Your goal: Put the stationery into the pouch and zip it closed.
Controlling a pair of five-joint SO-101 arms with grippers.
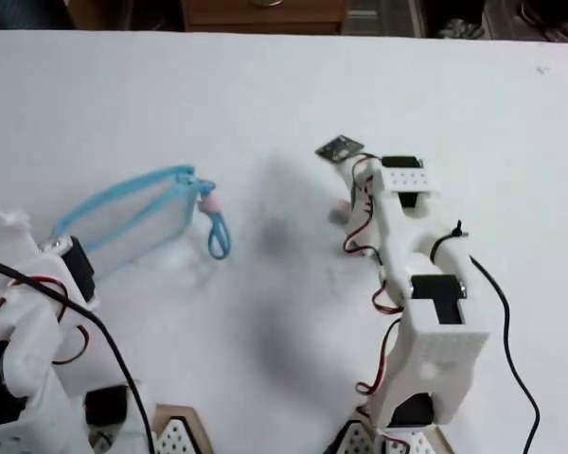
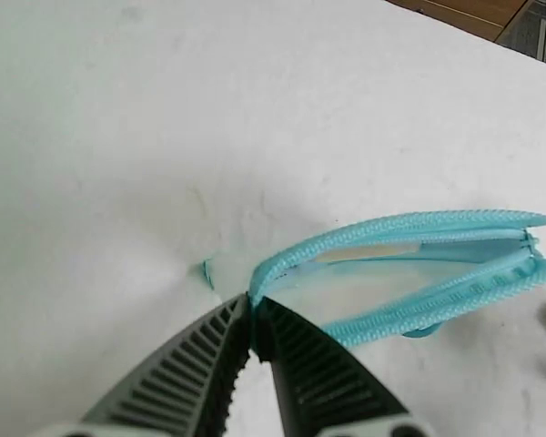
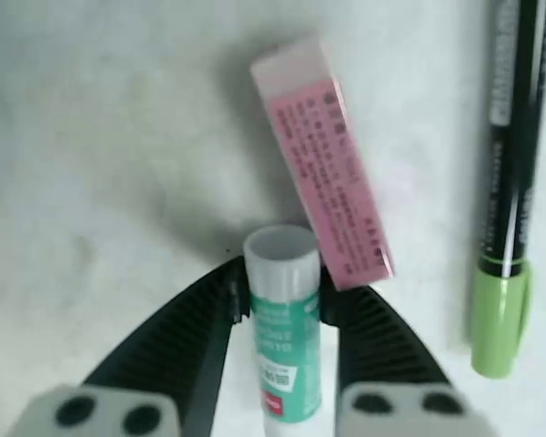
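A clear plastic pouch with a light-blue zipper lies gaping open on the white table, at nine o'clock from the right gripper. The left gripper is clenched on the pouch's end. The right gripper grasps a green-labelled glue stick, with a pink eraser just beside it.
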